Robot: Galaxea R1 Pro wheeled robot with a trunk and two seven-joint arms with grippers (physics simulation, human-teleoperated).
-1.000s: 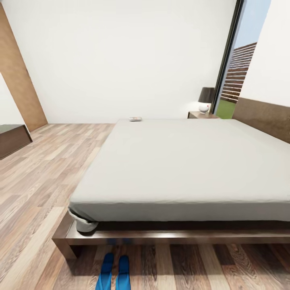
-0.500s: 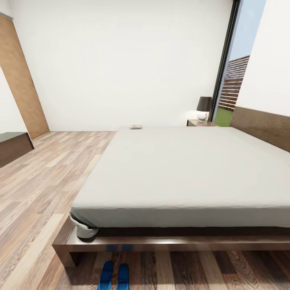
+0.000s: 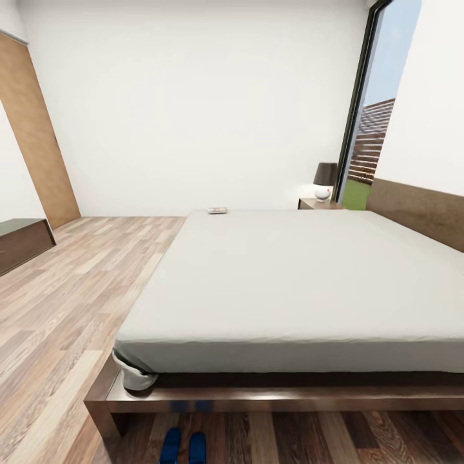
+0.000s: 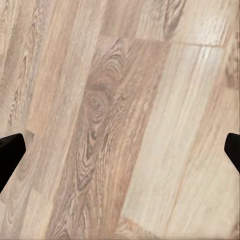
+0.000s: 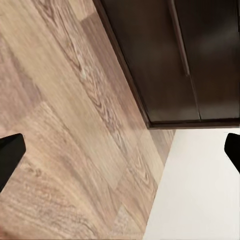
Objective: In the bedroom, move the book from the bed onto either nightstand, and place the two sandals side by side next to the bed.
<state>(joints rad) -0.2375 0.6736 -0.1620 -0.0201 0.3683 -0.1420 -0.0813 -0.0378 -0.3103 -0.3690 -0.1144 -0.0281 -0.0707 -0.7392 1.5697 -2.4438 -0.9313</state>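
Head view, scanned left to right. A low dark cabinet (image 3: 22, 241) is being seen at 9 o'clock, against the wall by a tall wooden panel (image 3: 35, 135). The plank floor (image 3: 71, 296) is running from there to the bed (image 3: 290, 283), which is taking up centre through 3 o'clock.

The two sandals (image 3: 183, 446) are being seen at 6 o'clock, side by side on the floor just in front of the bed's frame (partly cut by the frame edge). That part of the task is judged done, as far as the pictures show.

The book (image 3: 217, 210) is being seen near 12 o'clock, lying on the mattress at the bed's far edge, well apart from the sandals. It is not yet moved, so this is what is left.

The nightstand (image 3: 318, 204) is being seen at about 1 o'clock, beyond the bed's far corner, with a lamp (image 3: 324, 181) standing on it beside the dark-framed window (image 3: 361, 129). It is judged the likely drop point (near the book).

Left gripper (image 4: 120, 155): dark fingertips are being seen at opposite edges of the left wrist view, spread wide, nothing between them, over bare floor planks.

Right gripper (image 5: 120, 155): jaws likewise released and carrying nothing, over floor, dark wood furniture and a white surface.
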